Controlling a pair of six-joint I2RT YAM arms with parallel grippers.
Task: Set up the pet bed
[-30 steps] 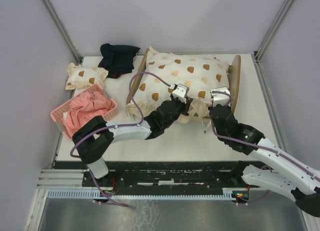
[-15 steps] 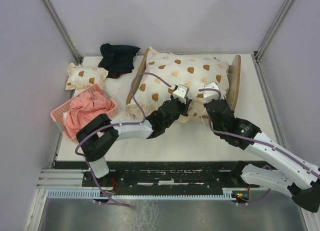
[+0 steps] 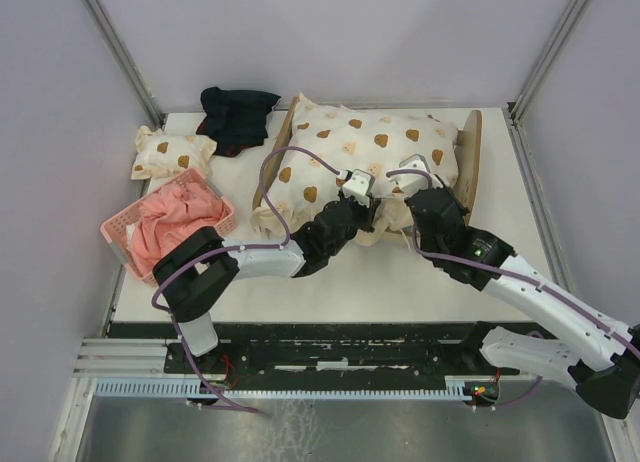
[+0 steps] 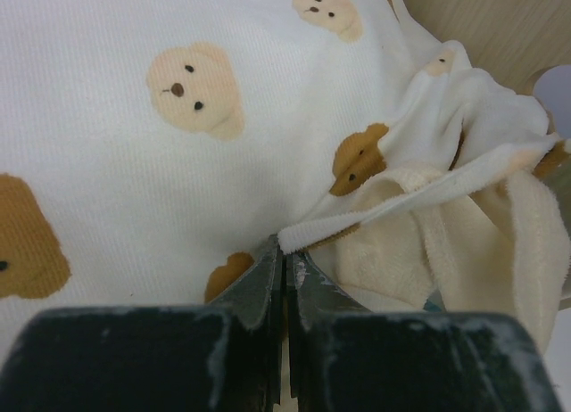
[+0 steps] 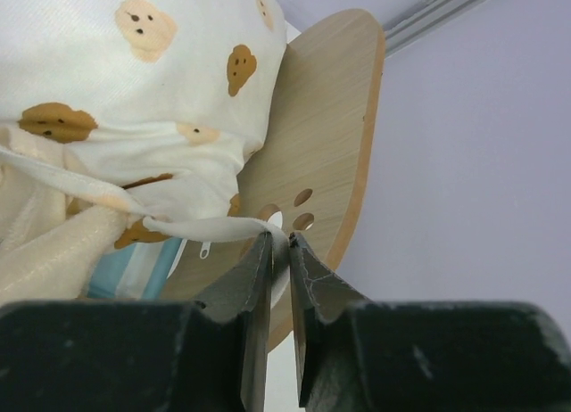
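Lilac wall point(image 5: 464, 162) behind pet bed point(image 5: 330, 118); striped mattress point(image 5: 147, 267) wrist-only

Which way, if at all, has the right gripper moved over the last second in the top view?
Yes. The right gripper moved up the picture, toward the back wall, farther over the bear-print quilt.

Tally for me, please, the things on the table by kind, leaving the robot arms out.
Bear-print bedding: 2, the bear-print quilt and the small pillow.
Other cloth: 2, the dark garment and the pink cloth.
Bed frames: 1, the wooden bed frame.
Mattresses: 1, the striped mattress, peeking from under the quilt.
Baskets: 1, the pink basket.
Total: 7.
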